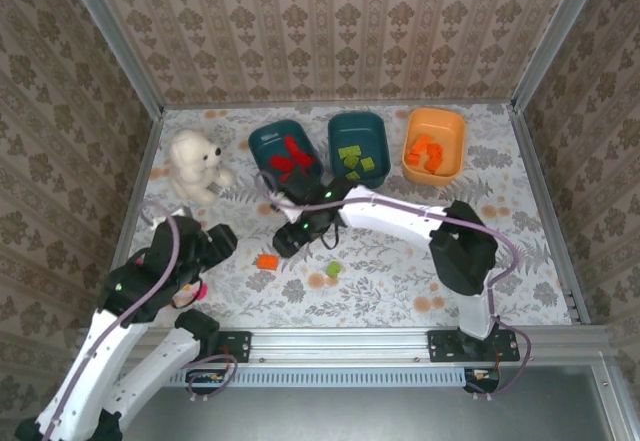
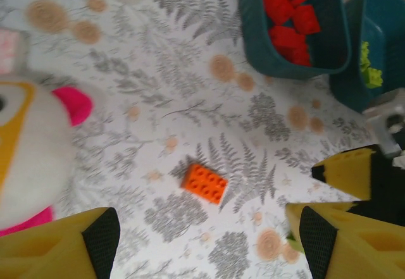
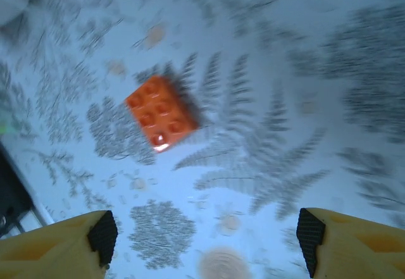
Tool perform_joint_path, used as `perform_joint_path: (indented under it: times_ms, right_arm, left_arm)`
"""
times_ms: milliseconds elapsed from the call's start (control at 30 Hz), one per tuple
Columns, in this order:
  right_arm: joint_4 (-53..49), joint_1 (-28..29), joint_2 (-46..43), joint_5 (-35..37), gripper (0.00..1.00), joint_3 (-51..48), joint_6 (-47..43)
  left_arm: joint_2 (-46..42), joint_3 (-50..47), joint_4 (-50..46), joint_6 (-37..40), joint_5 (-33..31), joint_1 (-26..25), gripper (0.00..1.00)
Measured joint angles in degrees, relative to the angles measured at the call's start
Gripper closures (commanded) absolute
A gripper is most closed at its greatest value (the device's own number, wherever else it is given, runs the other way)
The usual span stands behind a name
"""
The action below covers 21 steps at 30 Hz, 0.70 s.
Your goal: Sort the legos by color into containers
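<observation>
L gripper [image 2: 209,238]: yellow fingers [image 2: 60,247] spread wide, nothing betw. them, released. Small orange plastic lego brick [image 2: 204,183] lies flat on fern-print tablecloth [image 2: 158,83] just ahead of the fingertips, approx. centred on the gap, touching neither.

R gripper [image 3: 206,240]: fingers [image 3: 361,247] apart too, empty. Same brick sits ahead of its gap, a bit off-centre, clear of both tips.

Well beyond L fingers: dark teal plastic bin [image 2: 253,32] w/ red bricks [image 2: 291,13]; second dark teal bin [image 2: 347,80] beside it w/ light green bricks [image 2: 373,75]. Orange plastic bin [image 1: 440,114] next along, holds orange bricks [image 1: 430,151].

Small light green brick [image 1: 334,269] on cloth near R gripper. Pink-and-white plush toy [image 2: 31,159] close beside L finger; white plush bear [image 1: 195,164] farther off.
</observation>
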Motion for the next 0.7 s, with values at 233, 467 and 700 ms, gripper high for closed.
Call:
perform_joint_path:
  times_ms: [233,467,700]
  right_arm:
    - [-1.9,4.8,10.9,3.7,0.14,7.9,-3.8]
    - [-5.2,5.6,18.9,8.4,0.17,17.1,-5.2]
    - [-7.8,6.0,22.6,11.3,0.40,22.1,-5.2]
  left_arm:
    - [-7.1,-0.3,-9.7,-1.5,-0.7,0.0,0.22]
    - [-7.6,-0.1,-12.9,-1.6,-0.8,0.0,0.22]
    - [-7.7,0.9,-14.9,-1.6,-0.8,0.0,0.22]
